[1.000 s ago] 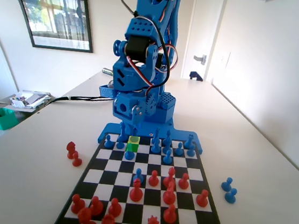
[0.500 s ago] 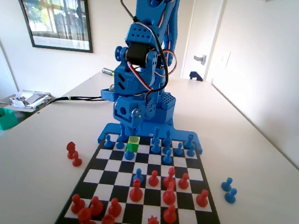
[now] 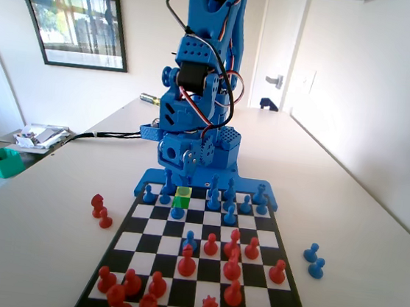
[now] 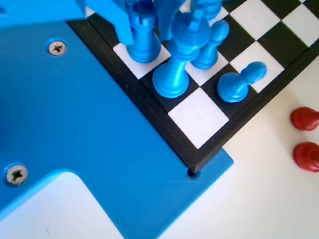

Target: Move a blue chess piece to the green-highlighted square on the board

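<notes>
Risk assessment: the claw [image 4: 152,12] works low over the crowded back rank of the board [image 3: 154,223], where blue pieces stand close together. In the wrist view, from left to right, a blue rook [image 4: 142,35], a tall blue piece [image 4: 175,63], a second blue piece touching it [image 4: 207,46] and a blue pawn [image 4: 241,82] crowd the corner. Any sideways drift of the jaws could topple a neighbour into the next.

The jaws hang on either side of the rook top; whether they grip it cannot be told.

In the fixed view the green-highlighted square [image 3: 184,191] lies in the far row, just in front of the arm base, with a blue pawn [image 3: 177,211] one square nearer the camera. Two red pieces [image 4: 318,117] lie off the board on the surface [image 3: 41,224].

Arm pose: folded steeply down, with the wrist directly above the far row.
</notes>
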`<state>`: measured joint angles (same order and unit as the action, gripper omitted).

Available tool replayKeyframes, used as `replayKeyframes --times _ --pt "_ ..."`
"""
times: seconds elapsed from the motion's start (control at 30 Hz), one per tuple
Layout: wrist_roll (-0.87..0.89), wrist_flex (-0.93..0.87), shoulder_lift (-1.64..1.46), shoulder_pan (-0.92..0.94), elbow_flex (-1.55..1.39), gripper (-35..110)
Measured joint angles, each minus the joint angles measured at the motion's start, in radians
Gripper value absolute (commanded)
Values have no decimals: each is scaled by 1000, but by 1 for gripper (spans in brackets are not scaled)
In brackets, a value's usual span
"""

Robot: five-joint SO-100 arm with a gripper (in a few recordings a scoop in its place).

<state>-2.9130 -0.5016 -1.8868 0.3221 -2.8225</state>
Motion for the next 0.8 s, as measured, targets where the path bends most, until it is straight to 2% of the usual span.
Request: replayKeyframes --times 0.33,0.8 --pt "0 -126 37 -55 124 1" --pt "0 -140 110 -18 210 1"
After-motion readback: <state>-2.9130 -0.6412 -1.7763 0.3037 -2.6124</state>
